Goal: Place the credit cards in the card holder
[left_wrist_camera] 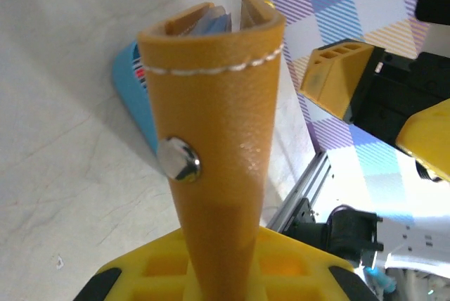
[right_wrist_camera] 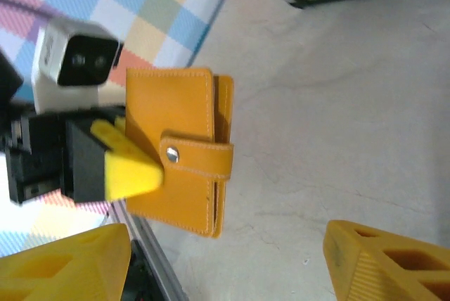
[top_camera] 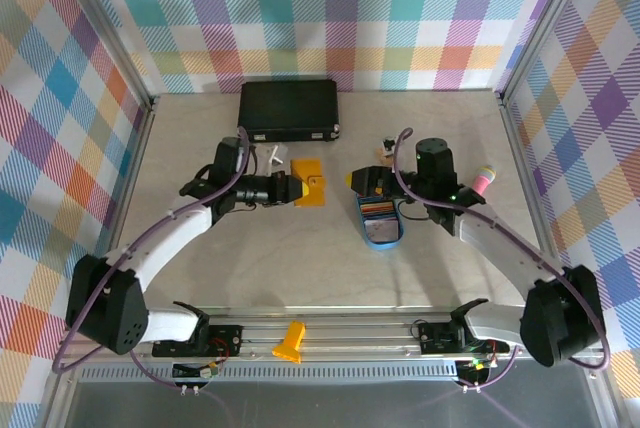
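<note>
Mustard-yellow leather card holder (top_camera: 310,183) clamped in my left tool (top_camera: 296,188), right tool (top_camera: 358,181) apart. Steady now, pop that snap tab (right_wrist_camera: 200,159) gently.

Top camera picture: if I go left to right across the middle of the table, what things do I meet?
First the mustard-yellow folding wallet → blue oval plastic tray → small pink-tipped cylinder.

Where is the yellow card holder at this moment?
In the top view the card holder is mid-table, held by the left gripper, just below the black case and left of the blue tray.
</note>
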